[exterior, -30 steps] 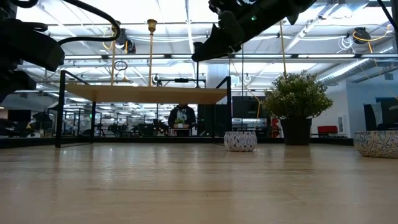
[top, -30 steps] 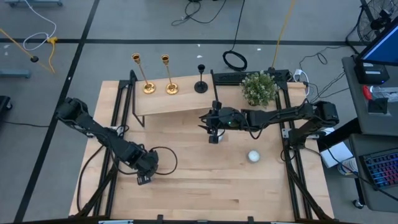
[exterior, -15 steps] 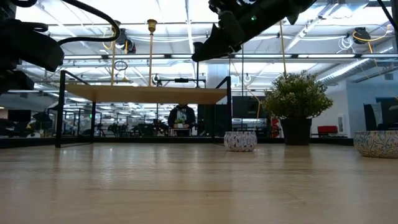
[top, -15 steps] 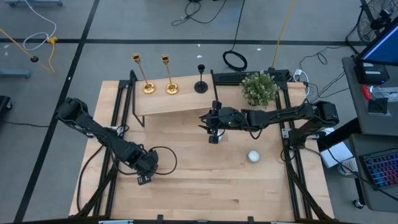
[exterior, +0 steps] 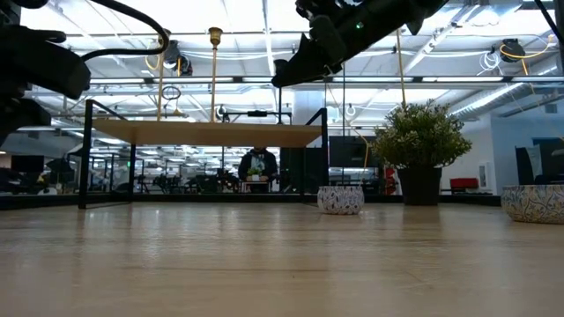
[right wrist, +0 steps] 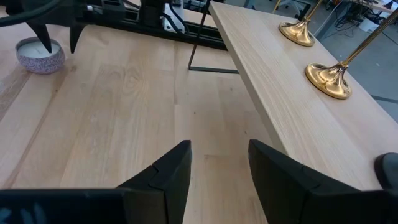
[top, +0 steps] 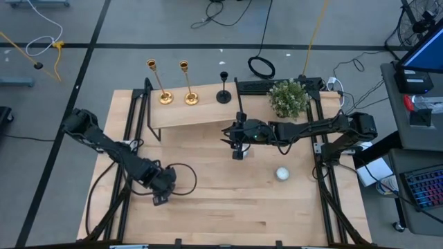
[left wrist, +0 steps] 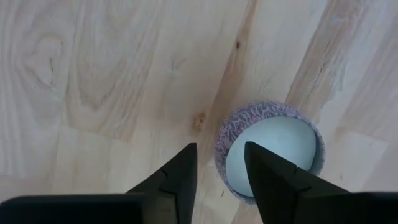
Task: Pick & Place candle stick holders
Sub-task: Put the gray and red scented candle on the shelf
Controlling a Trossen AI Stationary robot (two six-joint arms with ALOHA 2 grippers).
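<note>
The three candle stick holders (top: 187,86) stand on the raised shelf (top: 187,114) in the upper middle of the high view. The right tool (top: 237,142), open and empty, hovers in front of the shelf, higher than its top; best to rise and approach the black stem level. The left tool (top: 160,198), open, hangs over a small bowl (left wrist: 270,149) at lower left.

Pale, matt wood with visible grain and knots is seen in the table (left wrist: 93,74) and the raised shelf (right wrist: 292,99). A polished, mirror-like metal finish is shown by the two gold candle stick holders (right wrist: 328,78). A speckled outer wall is shown by the small bowl (left wrist: 268,152), with a smooth pale inside.
</note>
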